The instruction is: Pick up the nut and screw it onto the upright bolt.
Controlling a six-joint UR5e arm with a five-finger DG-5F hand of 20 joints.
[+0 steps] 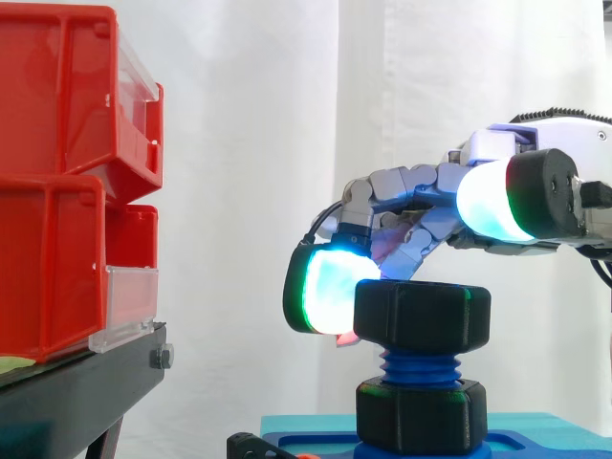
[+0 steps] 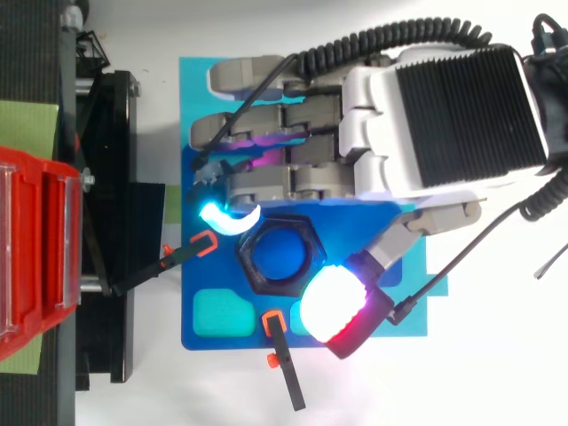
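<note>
Black hexagonal plastic nut [image 1: 422, 316] is sitting on top of the blue threaded upright bolt [image 1: 419, 365], a few threads showing below it. Under those threads a second black hexagonal collar [image 1: 421, 416] is resting on the blue base plate [image 2: 213, 330].

Hand [image 1: 421, 191] is reaching in from the right, arching over the nut with its fingers curling down round the far and left sides. One glowing cyan-green fingertip pad [image 1: 330, 292] is sitting at nut height, just off the nut's left flank. In the top view that same pad is lying just off the nut's upper-left corner.

Thumb pad [image 2: 335, 302], glowing white and red, is lying just beside the nut's lower-right corner, so the nut is sitting between finger pad and thumb. In the side view the thumb is riding higher than the nut's top face, so can't tell if it's actually making contact.

The nut is looking level, with the blue bolt end showing through its bore in the top view.

Two black clamps with orange tips [image 2: 200, 248] [image 2: 280, 342] are gripping the plate's edges. Red storage bins [image 1: 57, 191] on the black stand [image 1: 76, 382] are standing well to the left.
</note>
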